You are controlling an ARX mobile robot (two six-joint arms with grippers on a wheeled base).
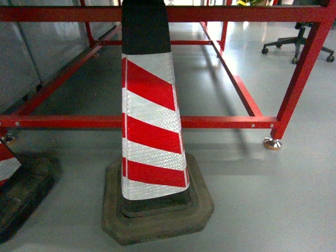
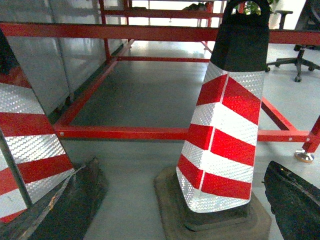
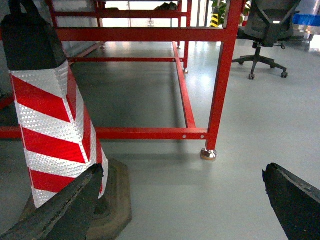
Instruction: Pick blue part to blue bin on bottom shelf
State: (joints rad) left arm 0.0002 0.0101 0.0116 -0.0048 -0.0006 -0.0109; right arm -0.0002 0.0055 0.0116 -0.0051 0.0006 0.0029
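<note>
The blue part, the blue bin and the bottom shelf are out of view in all three views. My left gripper (image 2: 183,165) hangs open low over the grey floor, its black fingers (image 2: 292,200) wide apart with nothing held; a striped cone stands in the space beyond them. My right gripper (image 3: 182,169) is open too, its dark fingers (image 3: 295,200) framing bare floor. Neither gripper shows in the head view.
A red-and-white traffic cone (image 1: 152,121) on a rubber base stands right in front. A second cone (image 1: 8,163) is at the left edge. Behind them runs a low red steel frame (image 1: 226,122) with a foot (image 1: 272,143). An office chair (image 3: 262,30) stands at the far right.
</note>
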